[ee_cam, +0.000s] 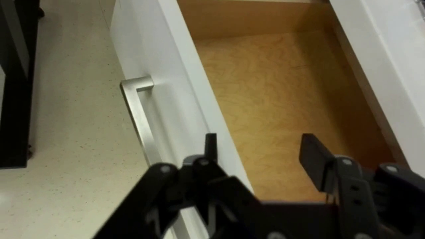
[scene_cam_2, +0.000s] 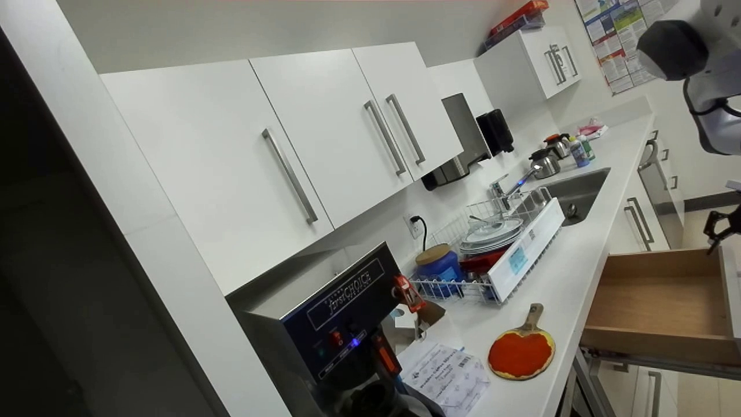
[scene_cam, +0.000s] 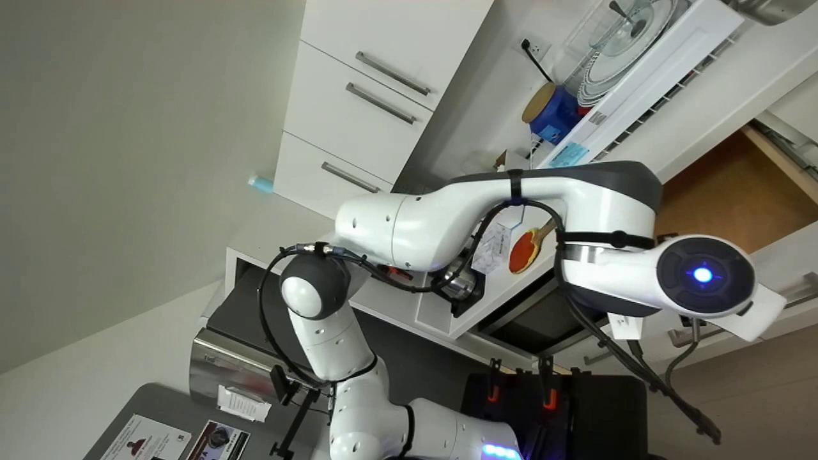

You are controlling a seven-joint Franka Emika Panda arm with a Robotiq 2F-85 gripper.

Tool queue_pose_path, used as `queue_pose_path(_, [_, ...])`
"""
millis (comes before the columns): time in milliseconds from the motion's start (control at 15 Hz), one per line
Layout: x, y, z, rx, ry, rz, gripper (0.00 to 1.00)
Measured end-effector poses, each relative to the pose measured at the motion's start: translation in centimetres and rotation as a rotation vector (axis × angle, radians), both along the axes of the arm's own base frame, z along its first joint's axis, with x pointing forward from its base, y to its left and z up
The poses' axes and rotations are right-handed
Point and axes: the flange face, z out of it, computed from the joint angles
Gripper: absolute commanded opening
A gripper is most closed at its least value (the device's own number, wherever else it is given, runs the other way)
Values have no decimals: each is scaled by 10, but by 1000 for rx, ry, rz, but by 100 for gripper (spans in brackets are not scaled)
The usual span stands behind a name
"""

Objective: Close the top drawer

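The top drawer (ee_cam: pixel 259 99) stands pulled open, with a white front panel, a silver bar handle (ee_cam: pixel 137 114) and a bare tan wooden bottom. It also shows open in both exterior views (scene_cam: pixel 735 185) (scene_cam_2: pixel 660 301). My gripper (ee_cam: pixel 259 141) is open with nothing between its fingers. In the wrist view, its left finger overlaps the front panel's top edge and its right finger lies over the drawer's inside. Whether a finger touches the panel I cannot tell. In an exterior view the gripper (scene_cam_2: pixel 721 226) is at the right edge, near the drawer's front; part of it is out of frame.
The white counter (scene_cam_2: pixel 556 301) runs above the drawer. A dish rack (scene_cam_2: pixel 527 255) with plates and a blue tub (scene_cam_2: pixel 439 269) stands on it. A red-topped paddle shape (scene_cam_2: pixel 521 353) lies near the counter edge. A black frame (ee_cam: pixel 16 99) stands on the floor opposite the drawer.
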Motion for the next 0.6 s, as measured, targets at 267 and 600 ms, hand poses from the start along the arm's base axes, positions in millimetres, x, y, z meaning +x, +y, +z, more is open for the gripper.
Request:
queue_pose_path(267, [-21, -22, -20, 30, 7, -61, 3])
queue_pose_path(600, [-57, -42, -30, 109, 12, -169, 0])
